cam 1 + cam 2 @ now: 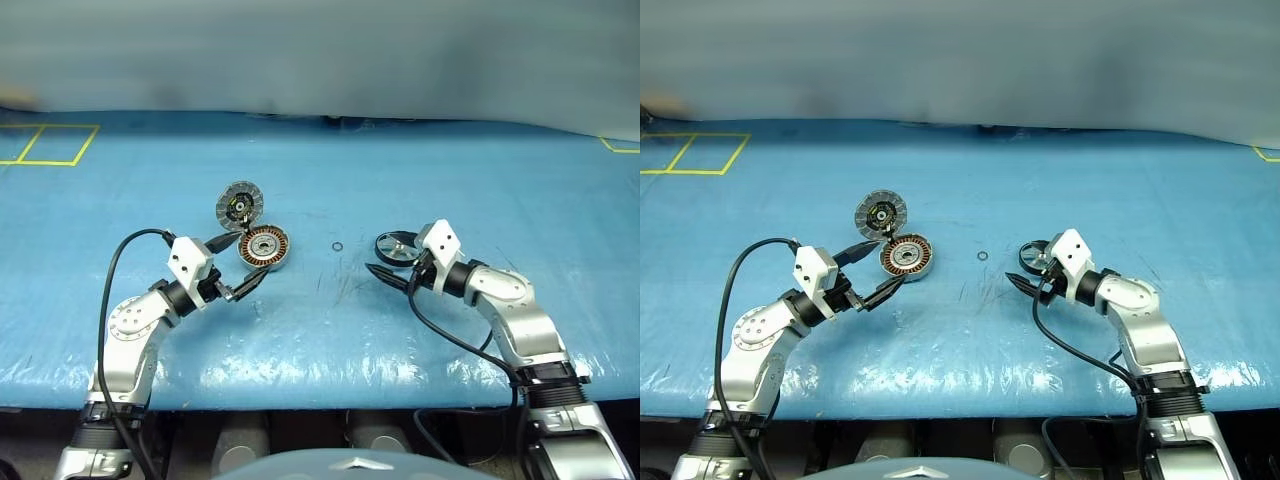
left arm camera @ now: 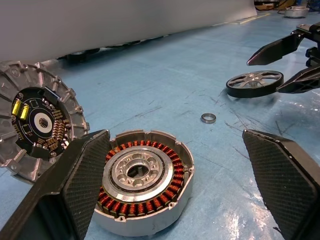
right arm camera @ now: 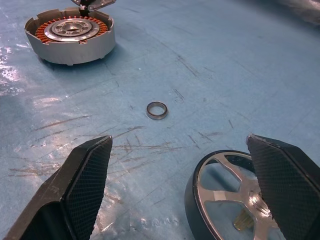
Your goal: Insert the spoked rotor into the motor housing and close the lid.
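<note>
The motor housing (image 1: 264,246) lies open on the blue table, its copper coil ring (image 2: 165,197) facing up. Joined to its far side, the lid (image 1: 238,205) stands tilted open, inner face toward me. My left gripper (image 1: 247,260) is open, its fingers (image 2: 75,190) reaching to either side of the housing's near edge without touching it. The spoked rotor (image 1: 398,247) lies flat to the right. My right gripper (image 1: 388,264) is open just in front of the rotor (image 3: 235,195), which lies beside one finger (image 3: 285,185), nothing gripped.
A tiny dark ring (image 1: 337,246) lies on the table between the housing and the rotor. Yellow tape lines (image 1: 45,145) mark the far left corner and another (image 1: 620,148) the far right. The table's front edge (image 1: 320,395) runs close below both arms.
</note>
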